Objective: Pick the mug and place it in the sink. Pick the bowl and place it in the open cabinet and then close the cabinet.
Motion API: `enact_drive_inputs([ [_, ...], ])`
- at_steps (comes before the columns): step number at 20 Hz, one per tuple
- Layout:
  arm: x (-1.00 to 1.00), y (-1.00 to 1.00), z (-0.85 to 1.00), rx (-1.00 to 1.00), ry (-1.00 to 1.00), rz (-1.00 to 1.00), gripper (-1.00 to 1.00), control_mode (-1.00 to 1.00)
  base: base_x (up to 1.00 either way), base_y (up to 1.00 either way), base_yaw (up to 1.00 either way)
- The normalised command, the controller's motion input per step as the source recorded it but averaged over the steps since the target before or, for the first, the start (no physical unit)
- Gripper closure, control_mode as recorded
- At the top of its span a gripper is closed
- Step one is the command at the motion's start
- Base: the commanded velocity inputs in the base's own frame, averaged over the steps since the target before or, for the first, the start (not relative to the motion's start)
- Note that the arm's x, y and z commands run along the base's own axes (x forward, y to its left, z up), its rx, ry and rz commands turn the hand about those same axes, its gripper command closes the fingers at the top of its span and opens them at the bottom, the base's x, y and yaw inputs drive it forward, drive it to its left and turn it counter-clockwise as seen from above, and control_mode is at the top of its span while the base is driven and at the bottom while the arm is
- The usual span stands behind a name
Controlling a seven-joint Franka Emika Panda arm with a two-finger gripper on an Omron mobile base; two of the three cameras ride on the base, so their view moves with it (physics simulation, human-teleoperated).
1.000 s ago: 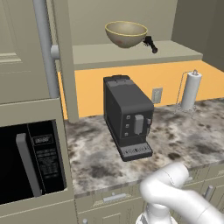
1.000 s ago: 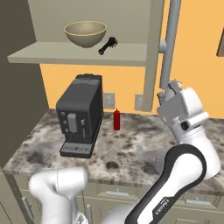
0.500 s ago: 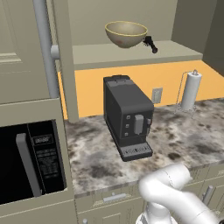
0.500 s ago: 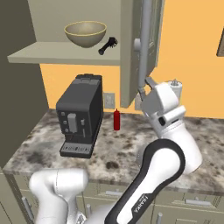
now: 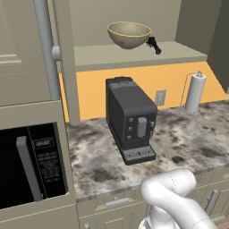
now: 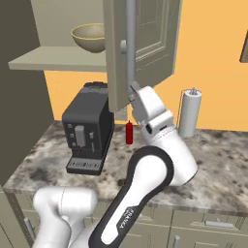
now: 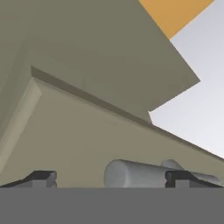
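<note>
The tan bowl [image 5: 129,35] [image 6: 89,38] sits on the shelf inside the cabinet. The cabinet's right door [image 6: 150,43] stands partly swung across the opening, its long silver handle [image 6: 130,43] facing me. My gripper [image 6: 132,90] is up against the door's lower edge by the handle's bottom end. In the hand view the gripper [image 7: 111,178] is open, and the handle [image 7: 135,173] lies between the two fingertips against the door panel [image 7: 87,144]. The mug and the sink are out of view.
A black coffee machine [image 5: 132,118] [image 6: 89,128] stands on the marble counter [image 5: 98,165] under the shelf. A red bottle [image 6: 129,133] and a paper towel holder [image 5: 195,91] [image 6: 190,114] stand near the wall. A small dark object [image 5: 154,44] lies beside the bowl. A black microwave [image 5: 31,165] sits at left.
The cabinet door has swung leftward toward shut, and my hand has moved with it at the handle. The bowl has not moved.
</note>
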Motion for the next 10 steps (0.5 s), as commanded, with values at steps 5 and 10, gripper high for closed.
enact_drive_inputs([
  [5, 0.0, 0.64, 0.01, -0.02, 0.02, 0.0, -1.0, -1.0, 0.0, 0.0, 0.0],
  [10, 0.16, 0.38, 0.11, 0.0, 0.02, 0.0, -1.0, -1.0, 0.0, 0.0, 0.0],
])
